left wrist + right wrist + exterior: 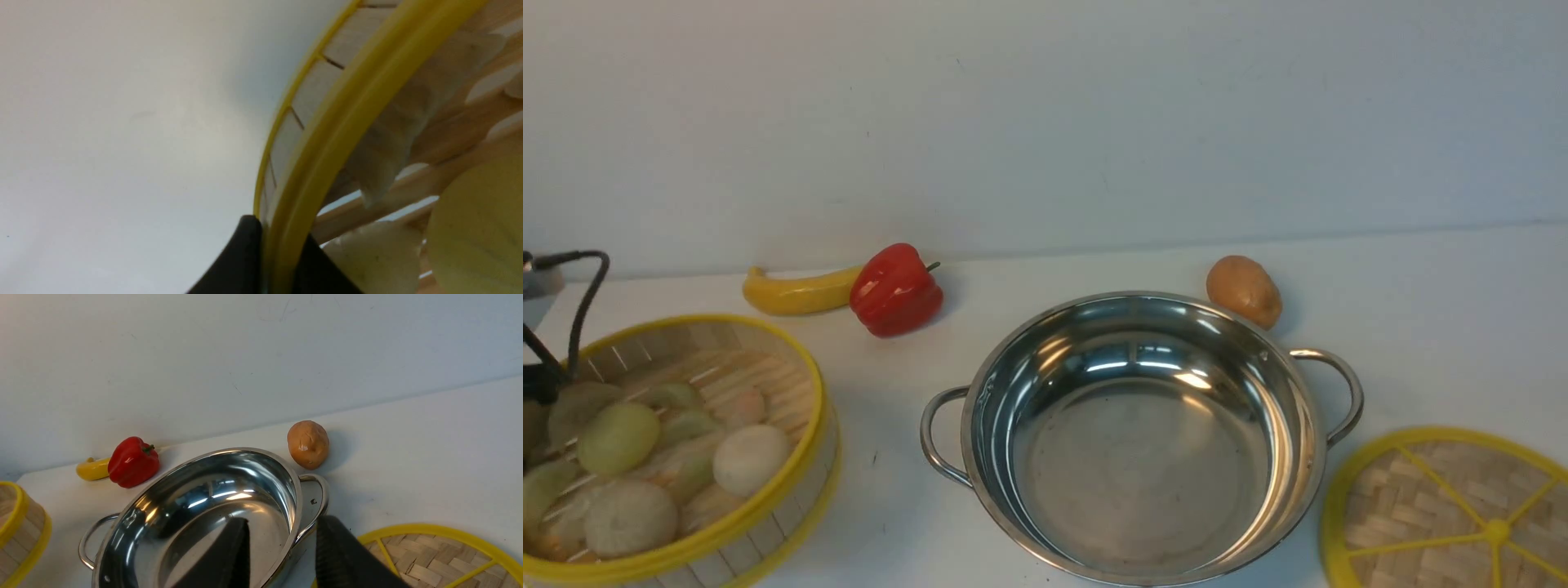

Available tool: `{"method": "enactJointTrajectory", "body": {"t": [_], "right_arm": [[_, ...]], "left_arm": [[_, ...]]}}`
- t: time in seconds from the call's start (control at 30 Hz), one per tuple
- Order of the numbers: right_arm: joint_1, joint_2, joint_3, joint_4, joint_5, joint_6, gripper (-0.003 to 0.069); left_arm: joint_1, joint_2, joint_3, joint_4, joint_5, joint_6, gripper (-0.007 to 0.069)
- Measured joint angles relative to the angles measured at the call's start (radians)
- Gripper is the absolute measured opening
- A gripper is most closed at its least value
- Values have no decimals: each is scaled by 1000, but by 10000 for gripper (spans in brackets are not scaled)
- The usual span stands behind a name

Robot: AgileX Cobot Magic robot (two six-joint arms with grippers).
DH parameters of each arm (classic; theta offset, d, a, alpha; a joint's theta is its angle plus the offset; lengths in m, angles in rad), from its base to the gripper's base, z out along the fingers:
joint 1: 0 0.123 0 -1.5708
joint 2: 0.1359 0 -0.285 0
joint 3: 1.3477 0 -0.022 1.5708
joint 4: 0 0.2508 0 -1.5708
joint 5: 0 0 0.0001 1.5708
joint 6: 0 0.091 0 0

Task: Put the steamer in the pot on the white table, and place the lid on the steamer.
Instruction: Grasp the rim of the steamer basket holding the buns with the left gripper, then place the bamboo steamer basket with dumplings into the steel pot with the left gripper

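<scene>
Left claw point(278, 232): closed on the yellow rim of the bamboo steamer point(347, 114), one black finger against the outer wall and one inside the basket. Grip looks firm. A white bun point(380, 261) sits right beside the inner finger, with a pale green dumpling point(619, 437) just past it. I cannot tell whether the steamer's base rests on the white table point(1421, 327).

Right claw point(284, 522): fingers partly open, holding nothing. The stainless pot point(204, 486) lies directly ahead of and below it, empty, and its loop handle point(320, 494) shows between the fingertips. The woven lid point(429, 555) lies flat on the table just to the right of this claw, near the pot but not touching it.

The steamer is well to the left of the right claw, across the pot and clear of the pot's other handle.

Farther ahead of the right claw, a potato point(308, 444) sits just beyond the pot's far rim. Ahead and to the left, a red bell pepper point(133, 461) touches a banana point(93, 468) by the wall.
</scene>
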Motion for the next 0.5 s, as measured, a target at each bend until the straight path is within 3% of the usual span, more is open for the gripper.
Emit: {"method": "enactJointTrajectory", "body": {"t": [0.2, 0.4, 0.47, 0.5], "right_arm": [[0, 0, 0, 0, 4, 0, 244], [0, 0, 0, -1, 5, 0, 244], [4, 0, 0, -4, 5, 0, 244], [4, 0, 0, -4, 5, 0, 244]], "left_arm": [[-66, 0, -153, -69, 33, 4, 37], [-312, 10, -227, -73, 35, -57, 37], [-436, 33, -256, -73, 40, -95, 37], [-446, 36, -259, -73, 42, -98, 37]]}}
